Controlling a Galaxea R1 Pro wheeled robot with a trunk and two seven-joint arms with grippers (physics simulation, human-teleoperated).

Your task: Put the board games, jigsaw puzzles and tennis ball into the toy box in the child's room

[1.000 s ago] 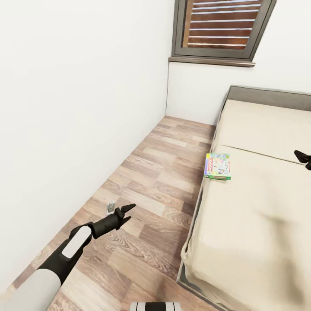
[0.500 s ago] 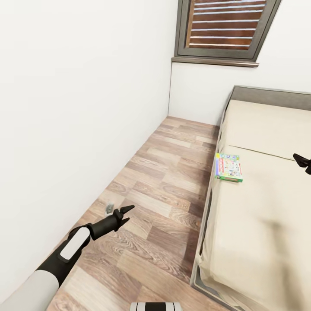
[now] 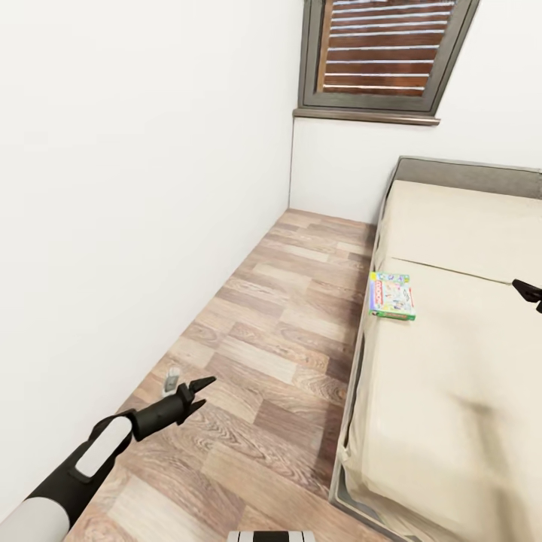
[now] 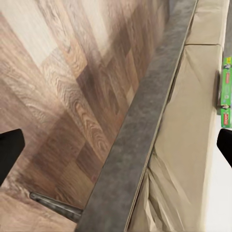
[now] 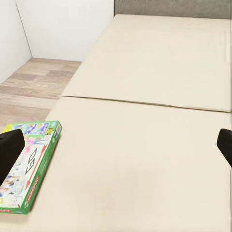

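Robot's lining up on the green-edged board game point(image 3: 392, 296) at the bed's point(image 3: 452, 361) left edge

Right gripper point(image 5: 116, 145) is hanging wide open and empty over the mattress — next it'd need to swing left and down onto the box; left gripper point(image 3: 197, 389) is idling open over the floor point(image 3: 263, 376).

Matt cream cloth bed point(image 3: 452, 354), wood-grain plank floor point(image 3: 271, 354), glossy printed board game point(image 3: 392, 296)

Green-edged board game point(image 5: 26, 166) flat near edge of cream bed point(image 5: 145, 145); grey headboard point(image 5: 171, 8), white wall point(image 5: 63, 29), wood floor point(image 5: 29, 92) beyond; dark fingertips point(image 5: 9, 154) spread wide.
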